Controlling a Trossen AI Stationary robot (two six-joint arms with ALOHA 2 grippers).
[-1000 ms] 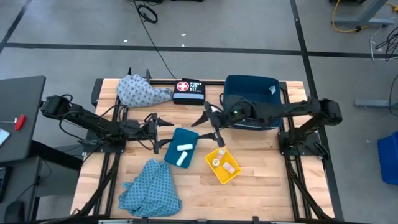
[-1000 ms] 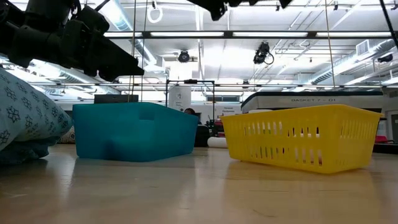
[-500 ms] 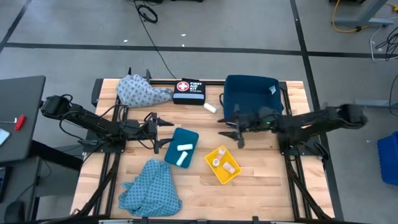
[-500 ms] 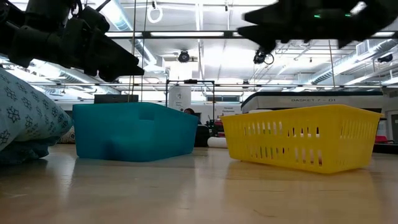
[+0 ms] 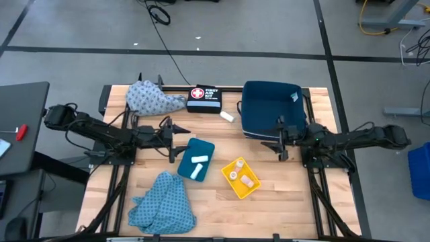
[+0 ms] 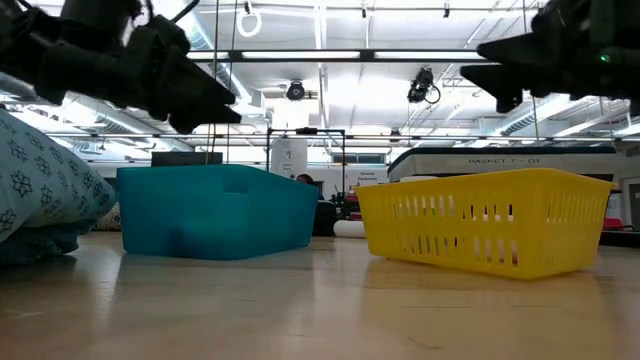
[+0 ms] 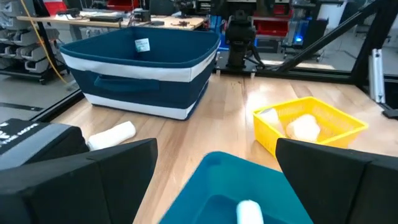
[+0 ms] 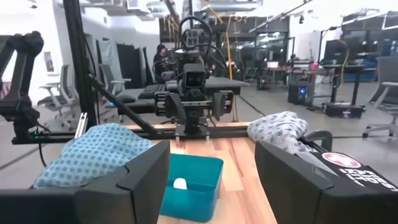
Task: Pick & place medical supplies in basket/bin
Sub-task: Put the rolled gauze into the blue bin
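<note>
My left gripper [image 5: 176, 138] hangs open over the table just left of the small teal bin [image 5: 195, 158], which holds white rolls [image 5: 199, 167]. My right gripper [image 5: 279, 138] is open too, at the near edge of the navy bin [image 5: 272, 109]. One white roll [image 5: 228, 116] lies on the table between the black first aid pouch [image 5: 203, 98] and the navy bin. The yellow basket [image 5: 240, 178] holds pale vials. One light-blue cloth [image 5: 154, 98] lies bunched at the far left, the other [image 5: 163, 205] at the near edge.
The left wrist view looks over the teal bin [image 7: 230, 186] toward the yellow basket [image 7: 311, 124], the loose roll [image 7: 112, 134] and the navy bin [image 7: 140, 74]. Bare wood lies between the teal bin and the navy bin and along the near right.
My right arm has drawn back toward the table's right edge, from above the spot between the teal bin and the navy bin to the navy bin's near edge. The white roll beside the pouch, not visible a second ago, now shows lying on the table.
</note>
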